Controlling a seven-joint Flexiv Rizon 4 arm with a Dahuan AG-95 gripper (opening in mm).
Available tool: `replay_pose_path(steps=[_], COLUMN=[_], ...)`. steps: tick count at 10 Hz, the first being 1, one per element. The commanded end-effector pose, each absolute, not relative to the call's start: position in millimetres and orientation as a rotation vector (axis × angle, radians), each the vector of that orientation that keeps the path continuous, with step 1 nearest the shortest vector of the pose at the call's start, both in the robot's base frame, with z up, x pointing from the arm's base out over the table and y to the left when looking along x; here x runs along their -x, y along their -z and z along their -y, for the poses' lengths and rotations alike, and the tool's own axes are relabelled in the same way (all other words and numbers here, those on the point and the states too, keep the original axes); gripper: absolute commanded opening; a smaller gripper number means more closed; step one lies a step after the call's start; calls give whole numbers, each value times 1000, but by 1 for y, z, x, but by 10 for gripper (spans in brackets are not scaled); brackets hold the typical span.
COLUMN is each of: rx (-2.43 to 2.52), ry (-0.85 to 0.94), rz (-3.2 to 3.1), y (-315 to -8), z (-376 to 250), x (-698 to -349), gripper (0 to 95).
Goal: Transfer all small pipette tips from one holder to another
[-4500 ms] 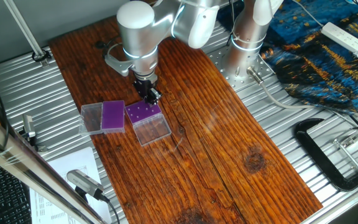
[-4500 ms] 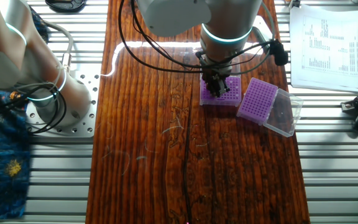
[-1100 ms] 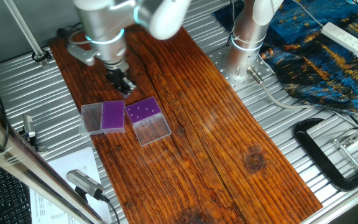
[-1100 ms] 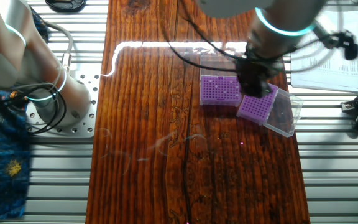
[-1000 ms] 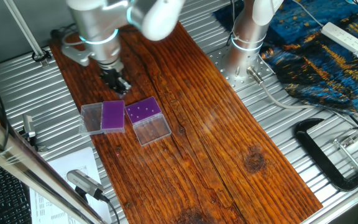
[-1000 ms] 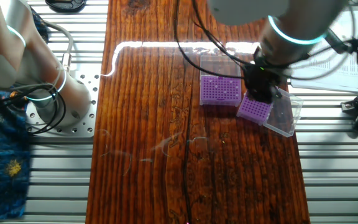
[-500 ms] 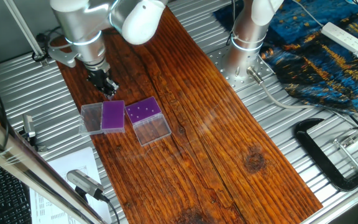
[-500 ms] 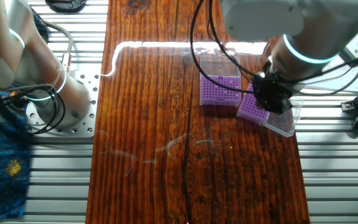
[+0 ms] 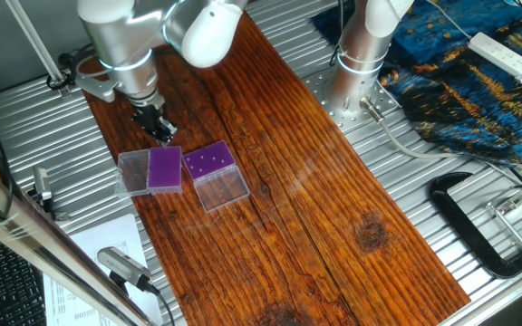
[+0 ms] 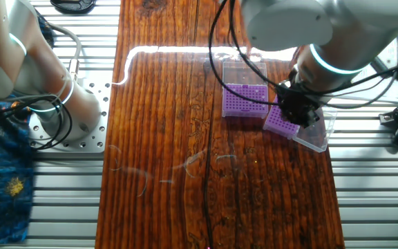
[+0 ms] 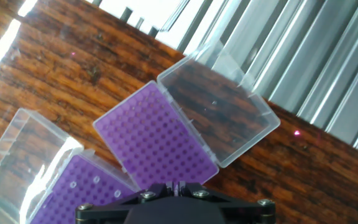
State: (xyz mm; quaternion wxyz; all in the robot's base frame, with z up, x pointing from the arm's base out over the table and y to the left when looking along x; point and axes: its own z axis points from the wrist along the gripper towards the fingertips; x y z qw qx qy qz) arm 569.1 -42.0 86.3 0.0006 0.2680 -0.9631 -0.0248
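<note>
The end effector (image 9: 159, 132) hovers above the darker purple rack (image 9: 163, 168); whether it pinches a tip I cannot tell. That rack looks empty, while pale tips (image 9: 208, 161) sit in the lighter rack (image 9: 210, 163), so most transfers remain.

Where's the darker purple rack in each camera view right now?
One fixed view: darker rack, left of centre, just below the claw.
Other fixed view: right of centre, partly under the claw.
Hand view: centre, clear lid at upper right.
Shared landmark: the lighter rack beside it.
</note>
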Motion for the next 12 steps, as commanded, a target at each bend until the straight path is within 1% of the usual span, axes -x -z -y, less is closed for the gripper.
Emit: replay_pose_path(steps=[1, 12], rx=[-841, -810], ry=[77, 83], rz=[3018, 3028], y=[-87, -77], z=[41, 30], x=[-569, -564], gripper=[0, 0])
